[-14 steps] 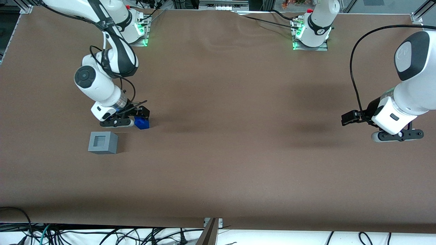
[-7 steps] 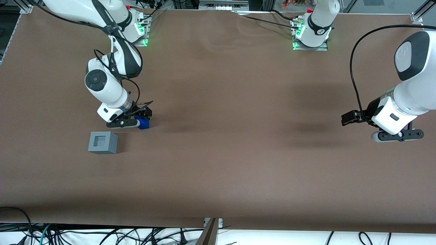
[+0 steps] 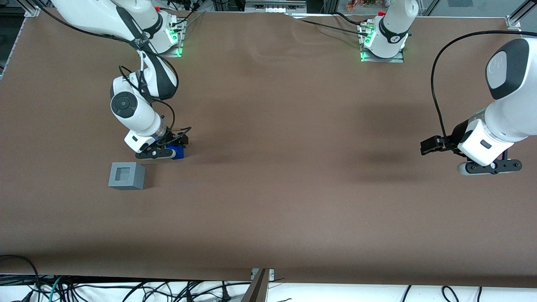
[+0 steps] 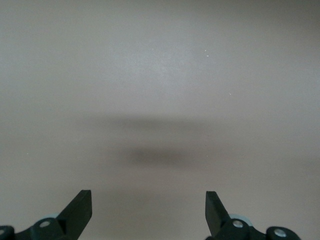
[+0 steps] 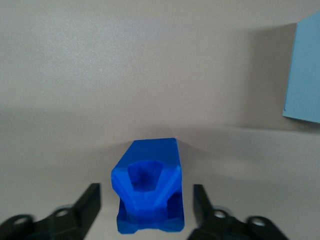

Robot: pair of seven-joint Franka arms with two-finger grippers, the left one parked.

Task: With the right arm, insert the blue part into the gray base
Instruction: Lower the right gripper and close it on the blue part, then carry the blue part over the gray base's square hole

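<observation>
On a brown worktop, the right arm reaches down so that its black tool sits low over the blue part, at the working arm's end. The tool's fingers are spread apart, one on each side of the part with a gap between each finger and the plastic, so nothing is gripped. The gray base rests on the worktop near the part, nearer the front camera.

Blue part between spread tool fingers, seemingly untouched; gray base nearby.
</observation>
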